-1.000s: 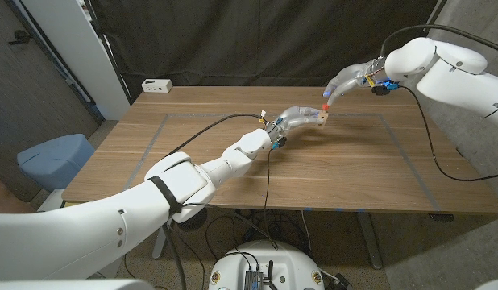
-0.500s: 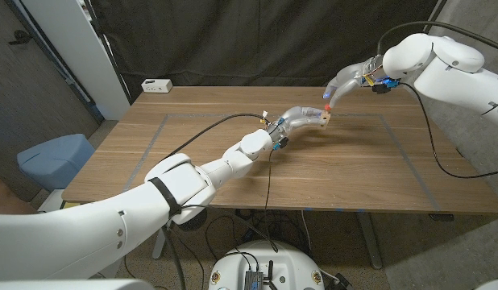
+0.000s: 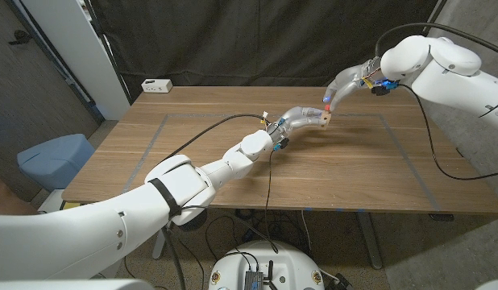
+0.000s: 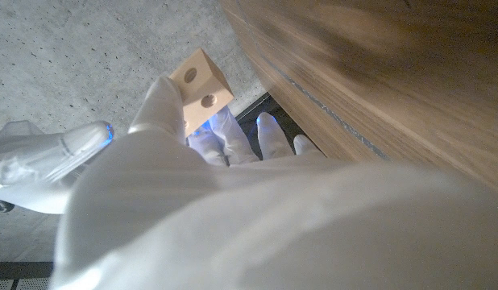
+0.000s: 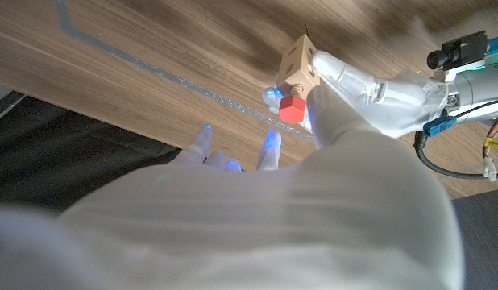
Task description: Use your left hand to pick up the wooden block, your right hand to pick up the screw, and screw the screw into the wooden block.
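Wooden block [image 3: 322, 118] held above wooden table [image 3: 241, 189] — dark curtain [image 3: 249, 40] behind.

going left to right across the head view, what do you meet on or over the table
white power strip → left hand → wooden block → right hand, with the red screw directly over the block.

We find no words or numbers we can read. The block [image 4: 201, 85] bears no print.

one wooden block [image 3: 321, 118], one screw [image 5: 290, 107], one white box [image 3: 156, 84].
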Robot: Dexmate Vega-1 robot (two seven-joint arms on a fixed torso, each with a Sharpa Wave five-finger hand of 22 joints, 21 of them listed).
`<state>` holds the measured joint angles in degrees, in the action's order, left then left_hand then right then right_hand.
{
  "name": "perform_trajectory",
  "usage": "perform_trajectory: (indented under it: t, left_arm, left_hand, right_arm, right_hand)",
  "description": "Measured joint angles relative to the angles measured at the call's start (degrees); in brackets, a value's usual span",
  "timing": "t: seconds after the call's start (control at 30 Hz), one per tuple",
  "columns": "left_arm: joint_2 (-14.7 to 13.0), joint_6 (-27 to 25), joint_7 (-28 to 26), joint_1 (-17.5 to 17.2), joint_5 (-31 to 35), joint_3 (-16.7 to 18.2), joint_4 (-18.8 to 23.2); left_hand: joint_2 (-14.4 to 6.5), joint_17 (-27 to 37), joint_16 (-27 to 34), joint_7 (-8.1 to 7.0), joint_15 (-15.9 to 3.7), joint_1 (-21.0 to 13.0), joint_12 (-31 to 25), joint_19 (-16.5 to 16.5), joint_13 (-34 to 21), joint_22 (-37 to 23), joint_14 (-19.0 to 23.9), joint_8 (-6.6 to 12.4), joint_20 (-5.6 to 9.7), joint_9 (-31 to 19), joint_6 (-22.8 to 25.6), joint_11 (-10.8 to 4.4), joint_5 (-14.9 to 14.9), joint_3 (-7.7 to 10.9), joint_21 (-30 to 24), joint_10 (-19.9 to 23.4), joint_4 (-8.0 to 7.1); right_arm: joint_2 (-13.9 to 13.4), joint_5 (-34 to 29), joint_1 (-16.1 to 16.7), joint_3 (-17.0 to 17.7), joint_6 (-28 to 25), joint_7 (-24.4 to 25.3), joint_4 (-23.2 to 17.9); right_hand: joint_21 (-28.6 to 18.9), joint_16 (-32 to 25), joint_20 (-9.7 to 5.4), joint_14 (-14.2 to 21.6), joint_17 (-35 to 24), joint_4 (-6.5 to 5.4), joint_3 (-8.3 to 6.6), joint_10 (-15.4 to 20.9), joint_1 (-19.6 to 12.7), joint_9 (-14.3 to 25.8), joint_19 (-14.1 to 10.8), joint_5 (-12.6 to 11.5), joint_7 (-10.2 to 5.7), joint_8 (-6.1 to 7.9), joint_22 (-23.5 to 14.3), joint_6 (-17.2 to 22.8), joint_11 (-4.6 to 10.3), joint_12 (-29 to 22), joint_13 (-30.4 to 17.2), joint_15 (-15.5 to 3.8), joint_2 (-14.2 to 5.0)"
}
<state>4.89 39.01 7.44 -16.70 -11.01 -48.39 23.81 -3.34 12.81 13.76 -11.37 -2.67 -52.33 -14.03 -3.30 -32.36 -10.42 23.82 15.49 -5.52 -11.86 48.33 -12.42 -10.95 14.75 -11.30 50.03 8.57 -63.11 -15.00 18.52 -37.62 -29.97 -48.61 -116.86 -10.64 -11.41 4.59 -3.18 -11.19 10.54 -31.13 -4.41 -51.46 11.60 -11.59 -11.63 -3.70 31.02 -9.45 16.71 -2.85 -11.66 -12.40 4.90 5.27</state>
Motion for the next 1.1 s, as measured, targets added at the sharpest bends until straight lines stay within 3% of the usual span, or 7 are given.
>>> perform_trajectory:
  t: [0.13, 0.4, 1.1]
  left_arm:
    - [0.0, 0.09, -0.01, -0.11, 0.05, 0.0, 0.09]
    - [-0.03, 0.29, -0.01, -0.17, 0.15, 0.02, 0.21]
    - [-0.11, 0.38, 0.19, -0.5, 0.26, 0.09, 0.66]
  left_hand:
    - [0.0, 0.0, 0.0, 0.0, 0.0, 0.0, -0.13, 0.0, 0.0, 0.0, 0.0, 0.0, 0.0, -0.01, 0.0, 0.0, 0.03, 0.0, 0.0, 0.0, 0.0]
    - [-0.01, 0.0, 0.0, 0.0, 0.0, 0.01, -0.18, 0.0, 0.0, 0.0, 0.0, 0.0, 0.0, -0.01, 0.0, 0.01, -0.1, 0.0, 0.0, -0.02, 0.0]
    - [-0.01, 0.0, 0.0, 0.0, 0.0, 0.01, -0.12, 0.0, 0.0, 0.0, 0.0, 0.0, 0.0, 0.04, 0.0, 0.04, -0.06, 0.0, 0.0, -0.05, 0.0]
  right_arm:
    - [0.05, -0.35, 0.44, 0.22, -0.24, 0.03, -0.25]
    - [0.14, -0.73, 1.19, 0.53, -0.57, 0.4, -0.62]
    - [0.17, -1.74, 2.36, 1.02, -1.37, 1.73, -1.15]
  right_hand:
    - [0.0, 0.0, -0.4, 0.22, 0.0, 0.0, 0.0, 0.45, -0.17, 0.13, -0.39, 0.0, 0.52, 0.27, 0.0, 0.71, 0.0, 0.0, 0.0, -0.22, 0.17]
    - [-0.43, -0.34, -2.77, 0.76, -0.16, -0.47, -0.47, 0.95, -0.45, 0.78, -2.35, 0.0, 1.03, 1.28, 0.0, 2.44, -0.33, -0.24, 0.01, -0.76, 0.45]
    - [-0.43, -0.68, -4.32, 1.75, -0.42, -0.96, 0.02, 2.89, -0.9, 1.63, -3.9, 0.45, 2.25, 3.54, 0.0, 6.35, -0.23, -0.67, 0.01, -1.73, -0.01]
